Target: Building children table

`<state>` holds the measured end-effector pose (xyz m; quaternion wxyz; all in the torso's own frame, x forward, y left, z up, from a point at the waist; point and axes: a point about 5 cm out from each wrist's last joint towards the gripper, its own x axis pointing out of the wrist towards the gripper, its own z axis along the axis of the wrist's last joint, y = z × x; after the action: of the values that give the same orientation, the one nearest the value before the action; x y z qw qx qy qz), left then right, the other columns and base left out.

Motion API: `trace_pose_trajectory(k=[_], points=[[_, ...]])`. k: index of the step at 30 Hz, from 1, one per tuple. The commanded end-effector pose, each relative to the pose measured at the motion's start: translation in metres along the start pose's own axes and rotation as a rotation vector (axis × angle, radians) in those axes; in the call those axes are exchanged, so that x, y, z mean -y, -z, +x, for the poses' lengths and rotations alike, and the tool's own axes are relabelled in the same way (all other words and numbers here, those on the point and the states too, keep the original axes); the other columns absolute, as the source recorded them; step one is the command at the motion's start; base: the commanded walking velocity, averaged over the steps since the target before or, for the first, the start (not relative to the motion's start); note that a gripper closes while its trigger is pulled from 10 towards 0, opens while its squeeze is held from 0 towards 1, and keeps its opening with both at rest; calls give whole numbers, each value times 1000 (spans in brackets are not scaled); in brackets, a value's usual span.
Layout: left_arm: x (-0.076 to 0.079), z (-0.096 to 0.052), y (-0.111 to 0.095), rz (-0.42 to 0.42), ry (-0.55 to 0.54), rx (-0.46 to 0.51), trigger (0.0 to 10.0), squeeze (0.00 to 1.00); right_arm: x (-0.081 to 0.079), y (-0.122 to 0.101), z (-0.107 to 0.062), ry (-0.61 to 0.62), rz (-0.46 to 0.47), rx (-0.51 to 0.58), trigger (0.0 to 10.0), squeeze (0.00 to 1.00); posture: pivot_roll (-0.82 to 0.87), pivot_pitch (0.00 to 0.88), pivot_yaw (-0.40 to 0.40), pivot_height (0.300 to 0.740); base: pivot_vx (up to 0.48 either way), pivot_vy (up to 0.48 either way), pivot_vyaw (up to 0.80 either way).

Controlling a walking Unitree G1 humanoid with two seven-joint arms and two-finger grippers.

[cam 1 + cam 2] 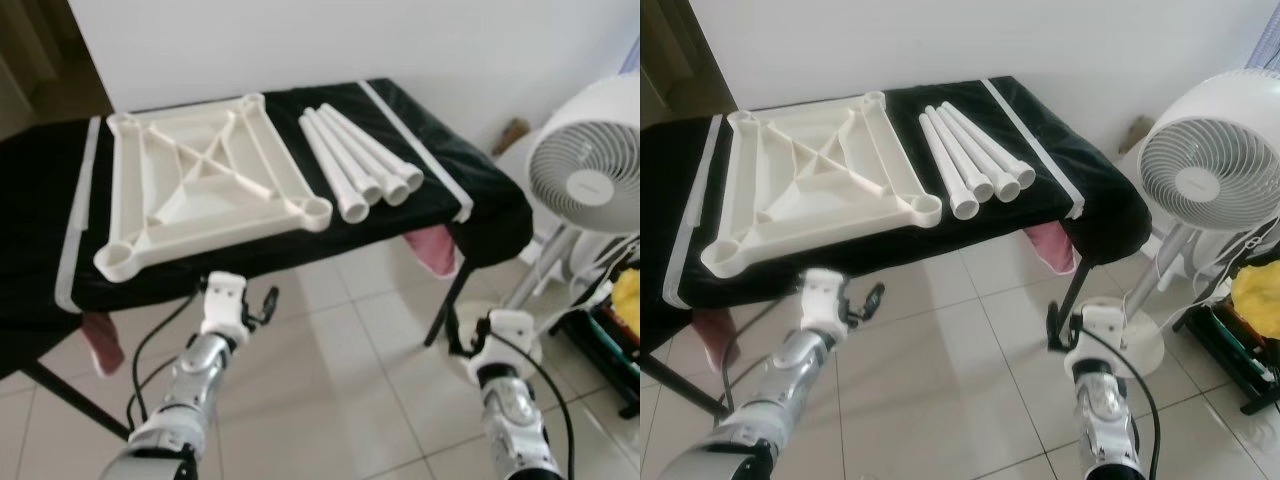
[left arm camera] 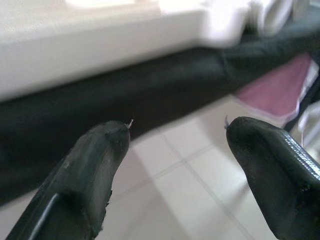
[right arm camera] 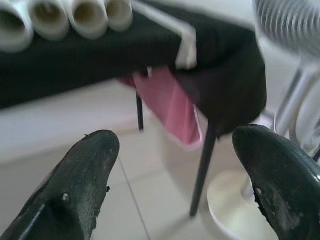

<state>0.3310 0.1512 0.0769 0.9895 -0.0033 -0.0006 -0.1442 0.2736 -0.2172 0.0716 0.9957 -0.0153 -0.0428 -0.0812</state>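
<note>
A cream plastic child's tabletop (image 1: pixel 205 180) lies underside up on a black-covered table (image 1: pixel 480 200), with ribs and round leg sockets at its corners. To its right lie several white tube legs (image 1: pixel 360 160) side by side, their open ends facing me. My left gripper (image 2: pixel 177 135) is open, held just in front of the table's near edge, at about table-top height. My right gripper (image 3: pixel 175 142) is open too, at about table-top height in front of the table's right end, to the right of the tube legs (image 3: pixel 65 17).
A white standing fan (image 1: pixel 585 170) is at the right, its round base (image 1: pixel 1130 345) on the tiled floor close to my right arm. A pink cloth (image 1: pixel 435 250) hangs under the table by a black table leg (image 3: pixel 202 170). Yellow and dark items sit at far right.
</note>
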Motion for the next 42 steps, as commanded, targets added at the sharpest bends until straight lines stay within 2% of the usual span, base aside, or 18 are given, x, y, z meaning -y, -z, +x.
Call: trace_pose_trajectory(k=[1,9,17,22,25,42], points=[[1,3,-8,-14,29,38,10000,0,-3,-4,0,-2,10,13,10000,0,-65,0,18,740,0,0,0],[3,4,-24,-22,39,126,10000,0,-8,-28,1,-20,12,102,10000,0,-57,0,16,740,0,0,0],[1,-5,-19,-53,38,117,10000,0,-8,-34,-4,-12,6,113,10000,0,-53,0,15,740,0,0,0],[4,-10,-25,-42,42,134,10000,0,-12,-40,-10,-24,-18,120,10000,0,-44,0,19,740,0,0,0],[5,-9,-33,1,39,139,10000,0,-15,-42,-11,-35,-33,122,10000,0,-44,0,21,740,0,0,0],[9,-6,-40,-28,69,99,10000,0,-12,-50,-8,-39,-106,107,10000,0,-42,0,20,740,0,0,76]])
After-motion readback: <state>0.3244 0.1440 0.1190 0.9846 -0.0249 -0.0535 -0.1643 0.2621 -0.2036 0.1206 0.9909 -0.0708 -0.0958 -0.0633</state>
